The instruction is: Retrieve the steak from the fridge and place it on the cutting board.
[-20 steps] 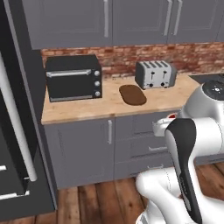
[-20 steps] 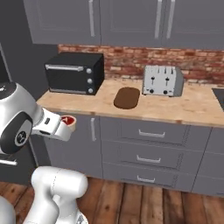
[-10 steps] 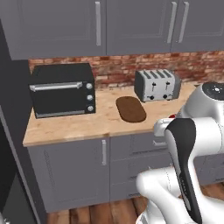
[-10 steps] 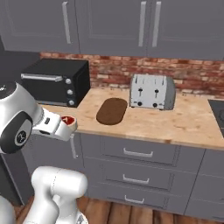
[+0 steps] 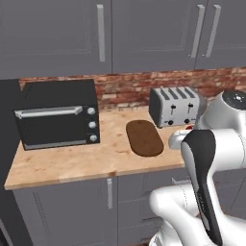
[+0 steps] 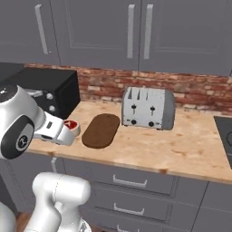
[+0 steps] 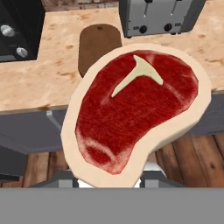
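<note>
Jaws closed on the steak (image 7: 135,111), held near the counter's (image 5: 72,163) front edge, short of the cutting board (image 5: 143,138).

We see bare counter (image 5: 96,158) around the cutting board (image 5: 144,138), open between the black oven (image 5: 57,120) on one side and the toaster (image 5: 174,106) just beside its far end. Cabinets (image 5: 120,33) hang overhead, well above the board.
</note>
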